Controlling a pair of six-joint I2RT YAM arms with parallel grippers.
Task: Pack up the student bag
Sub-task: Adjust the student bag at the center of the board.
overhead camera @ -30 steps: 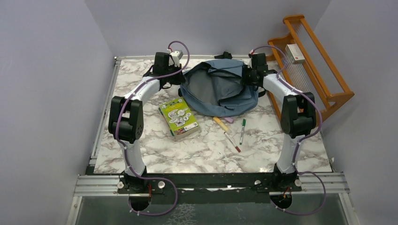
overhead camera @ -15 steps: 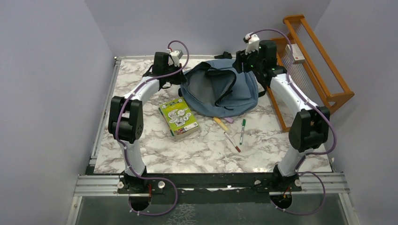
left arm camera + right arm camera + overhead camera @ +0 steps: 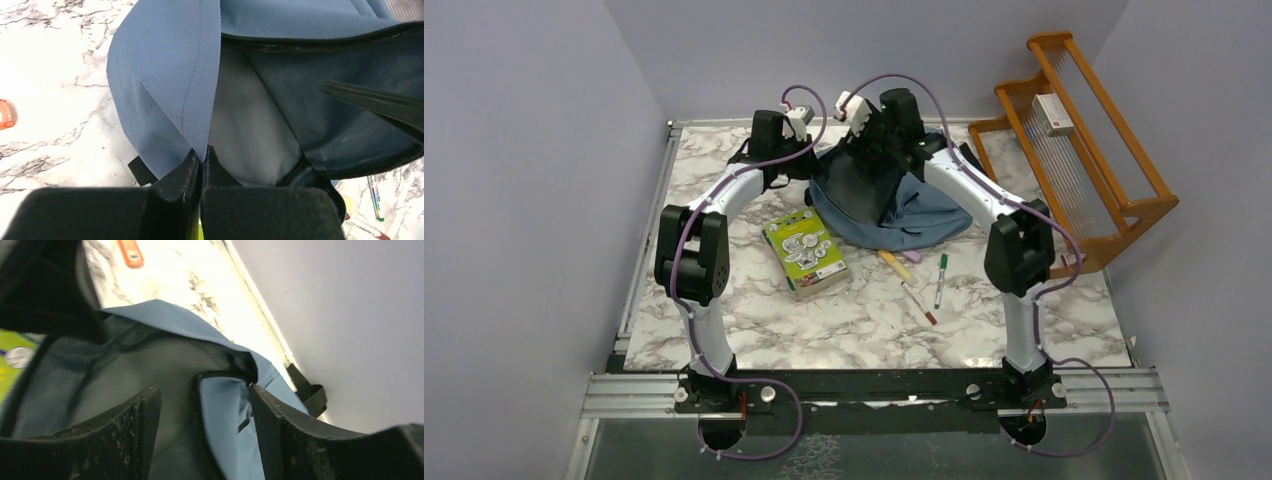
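As compared with a second ago: right arm [image 3: 969, 185] no longer at the right flank of the student bag [image 3: 924, 215] but swung across to hang over its mouth. The right fingers [image 3: 150, 402] are spread wider than before and grip nothing, with a blue zip-edged flap of the bag lying in the gap between them, contact not discernible. Reads as a release of the right side and a reach toward the far rim, probably to widen the opening before any loading. On the other side, left fingers [image 3: 201, 160] unchanged: closed tight on a fold of the bag's left rim, holding that side up.

Bag at far centre of the counter [image 3: 874, 320], main compartment unzipped and gaping, grey lining exposed. Nothing visible inside, though with deeper parts in shadow.

Still outside, on the counter just in front of the bag: green book [image 3: 806, 252], yellow highlighter [image 3: 894, 264], green-capped marker [image 3: 941, 279], red-tipped marker [image 3: 918, 302]. Small orange item [image 3: 4, 114] on the counter beside the bag, identity unclear. Wooden rack [image 3: 1114, 170] at the right edge, holding a small white box [image 3: 1054, 113]. Packing judged not yet begun.
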